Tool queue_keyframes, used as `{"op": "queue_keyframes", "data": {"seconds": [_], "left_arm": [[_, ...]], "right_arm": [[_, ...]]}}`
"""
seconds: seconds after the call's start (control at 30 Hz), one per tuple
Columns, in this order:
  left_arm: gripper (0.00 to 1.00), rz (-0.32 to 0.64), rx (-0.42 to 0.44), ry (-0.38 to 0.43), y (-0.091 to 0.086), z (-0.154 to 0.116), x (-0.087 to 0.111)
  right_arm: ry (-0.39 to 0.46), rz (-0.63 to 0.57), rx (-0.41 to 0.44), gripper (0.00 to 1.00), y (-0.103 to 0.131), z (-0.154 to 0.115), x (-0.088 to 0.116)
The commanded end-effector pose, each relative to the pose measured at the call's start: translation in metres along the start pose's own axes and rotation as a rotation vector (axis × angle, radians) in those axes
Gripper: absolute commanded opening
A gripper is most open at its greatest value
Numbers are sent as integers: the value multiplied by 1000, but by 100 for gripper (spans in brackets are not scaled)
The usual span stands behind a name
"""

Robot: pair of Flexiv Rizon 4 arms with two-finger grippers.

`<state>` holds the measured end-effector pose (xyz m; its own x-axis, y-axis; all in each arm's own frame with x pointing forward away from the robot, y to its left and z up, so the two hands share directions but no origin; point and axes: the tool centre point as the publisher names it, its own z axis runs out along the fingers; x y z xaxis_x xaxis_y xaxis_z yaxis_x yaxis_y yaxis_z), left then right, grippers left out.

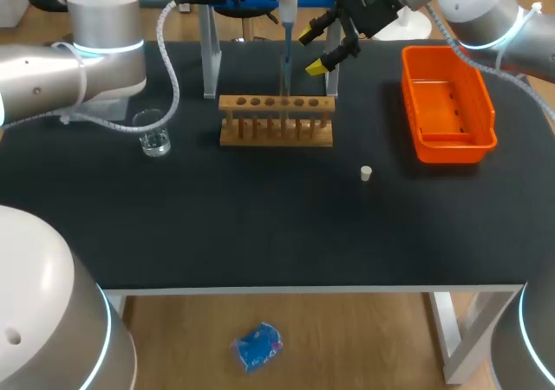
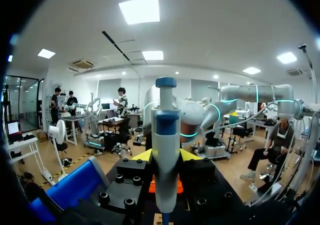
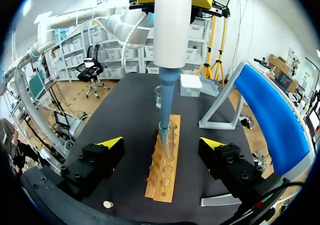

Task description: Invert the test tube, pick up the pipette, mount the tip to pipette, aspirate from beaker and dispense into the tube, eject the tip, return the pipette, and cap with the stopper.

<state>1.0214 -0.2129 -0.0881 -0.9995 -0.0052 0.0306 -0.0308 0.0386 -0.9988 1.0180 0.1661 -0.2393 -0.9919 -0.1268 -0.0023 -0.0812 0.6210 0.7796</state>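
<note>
The left arm (image 1: 52,69) is reaching across the back of the black surface (image 1: 260,225), and its jaws are clamping the pale body of the pipette (image 1: 285,17) from two sides. The pipette is hanging upright over the wooden rack (image 1: 276,134). In the right wrist view, its tip (image 3: 164,105) is dipping into the mouth of the test tube (image 3: 169,142), which is standing upright in one of the rack's holes.

The right jaws are standing wide apart and holding nothing, just beside the pipette and above the back of the rack.

The beaker (image 1: 154,132) is sitting well to the rack's left. The small white stopper (image 1: 366,174) is lying on the surface in front of the rack, to its right and near the orange bin (image 1: 434,143).

This is looking like the dispensing step. Doing it well is probably calling for:
- a plumb pipette;
- the tip centred inside the glass rather than pressing on its wall;
- a slow, full release of the liquid;
- a straight upward lift afterwards, so that the tube and rack are not being dragged;
- the open right jaws held clear of the shaft.
</note>
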Motion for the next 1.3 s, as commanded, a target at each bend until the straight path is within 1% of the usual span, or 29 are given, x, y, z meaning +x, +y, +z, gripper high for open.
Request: {"op": "queue_keyframes", "data": {"seconds": [0.03, 0.4, 0.53, 1.3], "left_arm": [[0, 1, 0, -4, 1, 1, 1], [0, -3, 1, -7, 4, 2, 1], [0, 1, 2, -21, 3, 1, 1], [0, 1, 2, -21, 3, 1, 1]], "right_arm": [[4, 0, 2, 100, 0, -1, -1], [4, 0, 2, 100, 0, -1, -1], [4, 0, 2, 100, 0, -1, -1], [4, 0, 2, 100, 0, -1, -1]]}}
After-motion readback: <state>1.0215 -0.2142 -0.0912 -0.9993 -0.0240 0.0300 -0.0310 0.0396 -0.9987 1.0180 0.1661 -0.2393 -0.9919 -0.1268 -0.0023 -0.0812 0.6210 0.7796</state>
